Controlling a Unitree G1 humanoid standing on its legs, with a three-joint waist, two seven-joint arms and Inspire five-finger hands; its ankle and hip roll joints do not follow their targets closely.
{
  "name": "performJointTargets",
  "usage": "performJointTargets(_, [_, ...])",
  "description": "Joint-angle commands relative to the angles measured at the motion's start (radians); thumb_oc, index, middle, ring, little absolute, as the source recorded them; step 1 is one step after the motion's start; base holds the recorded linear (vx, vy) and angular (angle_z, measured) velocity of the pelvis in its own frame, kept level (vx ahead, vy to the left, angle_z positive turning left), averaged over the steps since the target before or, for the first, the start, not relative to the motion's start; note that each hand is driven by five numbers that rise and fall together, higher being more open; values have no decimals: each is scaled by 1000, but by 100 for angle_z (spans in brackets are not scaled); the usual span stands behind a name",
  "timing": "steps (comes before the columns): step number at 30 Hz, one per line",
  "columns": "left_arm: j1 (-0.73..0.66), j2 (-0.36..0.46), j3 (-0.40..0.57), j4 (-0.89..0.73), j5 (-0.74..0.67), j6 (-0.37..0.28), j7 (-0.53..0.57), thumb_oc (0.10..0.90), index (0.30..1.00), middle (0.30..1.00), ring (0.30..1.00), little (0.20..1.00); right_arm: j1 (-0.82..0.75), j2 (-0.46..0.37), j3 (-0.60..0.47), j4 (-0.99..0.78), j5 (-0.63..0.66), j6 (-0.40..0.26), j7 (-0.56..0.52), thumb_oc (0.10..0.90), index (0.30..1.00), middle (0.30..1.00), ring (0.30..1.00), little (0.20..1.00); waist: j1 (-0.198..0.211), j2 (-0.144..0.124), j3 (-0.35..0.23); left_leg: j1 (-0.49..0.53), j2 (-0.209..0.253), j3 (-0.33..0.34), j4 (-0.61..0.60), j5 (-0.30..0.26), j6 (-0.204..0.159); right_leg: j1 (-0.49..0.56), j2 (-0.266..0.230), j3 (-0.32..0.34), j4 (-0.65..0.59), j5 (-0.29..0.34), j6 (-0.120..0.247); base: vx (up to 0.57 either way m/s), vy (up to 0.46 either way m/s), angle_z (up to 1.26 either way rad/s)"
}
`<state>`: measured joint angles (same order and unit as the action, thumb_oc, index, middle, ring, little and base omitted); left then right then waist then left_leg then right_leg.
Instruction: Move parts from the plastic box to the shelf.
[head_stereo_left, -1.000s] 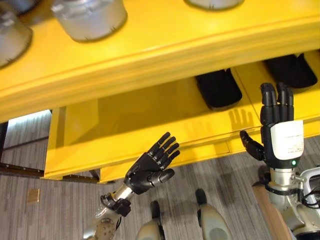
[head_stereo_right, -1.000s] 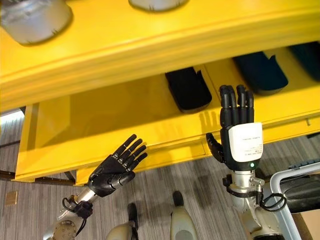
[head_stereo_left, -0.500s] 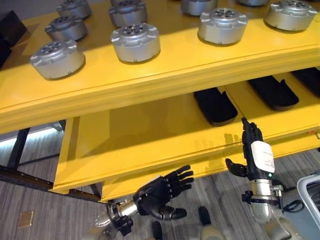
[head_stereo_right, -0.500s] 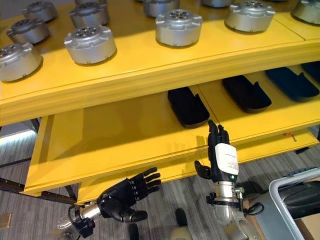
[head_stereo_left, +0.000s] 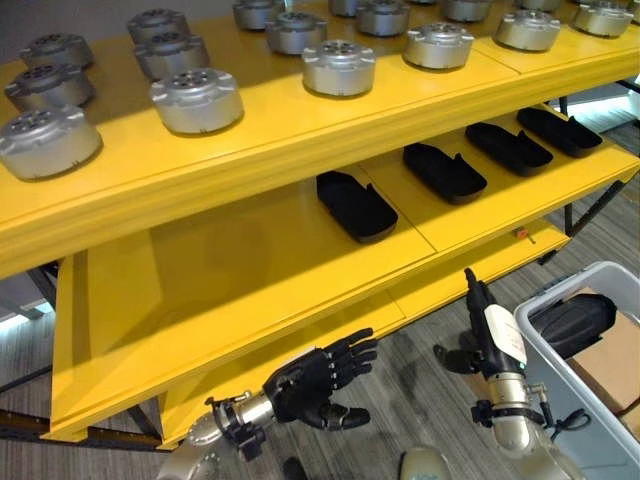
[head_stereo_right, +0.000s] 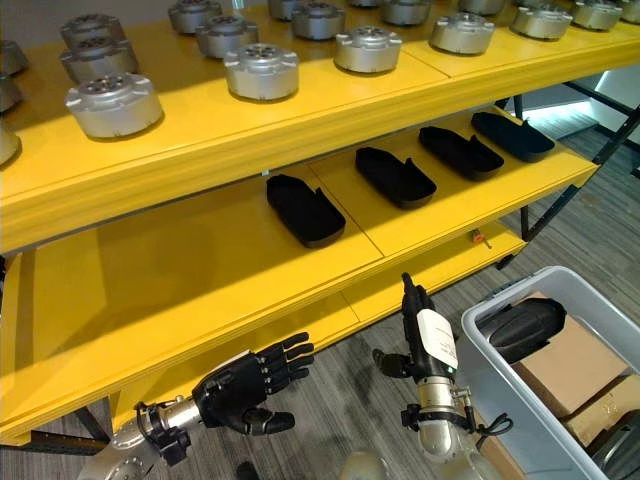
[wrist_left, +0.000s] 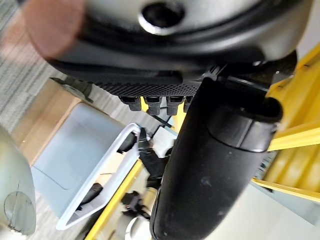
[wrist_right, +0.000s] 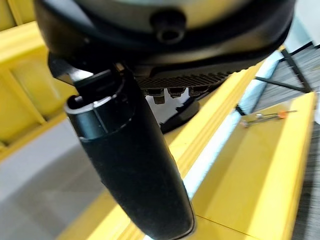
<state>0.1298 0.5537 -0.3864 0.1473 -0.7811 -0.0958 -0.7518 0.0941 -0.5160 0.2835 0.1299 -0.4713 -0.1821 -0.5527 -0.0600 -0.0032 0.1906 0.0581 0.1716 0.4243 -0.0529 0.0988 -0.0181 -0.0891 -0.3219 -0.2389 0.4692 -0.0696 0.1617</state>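
The next part is sitting in the plastic box at about three o'clock from your right hand: a black moulded part lying against the box's near wall, with brown cardboard cartons beside it. You are looking at a shape much like the four black parts already lying in a row on the middle shelf. Judging by its look, it is rigid plastic, light, smooth and a little slippery, so you should be wrapping the fingers round its narrower middle, not pinching an end.

Your right hand is hanging in front of the lowest shelf edge, at four o'clock in the head view, fingers straight and pointing up, thumb spread, holding nothing. Your left hand is hovering at seven o'clock, palm turned up, fingers relaxed and empty.

The middle shelf is offering bare yellow surface at nine o'clock from the row of black parts. On the top shelf, silver round motor housings are standing in rows. A small orange-tipped tool is lying on the lowest shelf. No part is in hand yet; reaching into the box looks to be the next step.
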Motion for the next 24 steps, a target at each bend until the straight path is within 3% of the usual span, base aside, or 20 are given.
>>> performJointTargets(1, [-60,-44,46,-72,-94,-90,-51,900,1000,1000,1000,1000,-152,-33,-10,-89,-72,-80,-90,900,1000,1000,1000,1000,4,2,-41,-38,-58,16,44,-115,49,77,35,-20,-74,64,-8,-95,-199,-58])
performJointTargets(4, [-66,-74,67,-89,-147,-85,-38,900,1000,1000,1000,1000,-184,-33,33,-118,-67,-37,-67,900,1000,1000,1000,1000,29,-5,-47,-71,1,92,73,-76,3,178,79,-114,-265,5,-34,-93,-358,-83])
performJointTargets(6, [-66,-90,71,-93,-150,-85,-12,900,1000,1000,1000,1000,-185,-38,39,-121,-60,-21,-66,900,1000,1000,1000,1000,29,-9,-49,-74,21,113,71,-57,-12,196,104,-130,-318,-3,-38,-74,-287,-67])
performJointTargets(10, [-60,-123,79,-80,-162,-113,27,900,1000,1000,1000,1000,-175,-64,25,-102,-52,25,-82,900,1000,1000,1000,1000,4,-21,-38,-91,65,144,59,-6,-59,199,167,-120,-426,30,-65,-108,-339,-68])
performJointTargets(15, [-46,-141,104,-74,-182,-126,36,900,1000,1000,1000,1000,-120,-88,-45,-93,-60,30,-102,900,1000,1000,1000,1000,-31,-22,-25,-89,97,132,42,48,-94,180,214,-85,-461,48,-90,-79,-295,-64])
performJointTargets(18, [-46,-169,117,-53,-251,-98,22,900,1000,1000,1000,1000,-71,-98,-100,-70,-69,-4,-145,900,1000,1000,1000,1000,-64,-27,-26,-77,122,67,12,115,-133,163,267,-14,-482,50,-112,-53,-380,-58])
performJointTargets(20, [-45,-177,120,-49,-276,-102,23,900,1000,1000,1000,1000,-72,-96,-99,-56,-59,-15,-148,900,1000,1000,1000,1000,-67,-25,-28,-77,124,34,13,123,-137,160,278,15,-484,48,-120,10,-245,-60])
performJointTargets(22, [-46,-181,128,-51,-285,-124,35,900,1000,1000,1000,1000,-67,-91,-101,-42,-55,-44,-149,900,1000,1000,1000,1000,-66,-23,-32,-81,112,-37,18,119,-132,154,286,60,-495,55,-124,-5,-184,-67])
performJointTargets(24, [-34,-183,156,-50,-312,-155,39,900,1000,1000,1000,1000,-50,-84,-102,-27,-68,-105,-147,900,1000,1000,1000,1000,-50,-17,-37,-110,71,-183,39,105,-101,129,296,145,-501,77,-136,8,-158,-146])
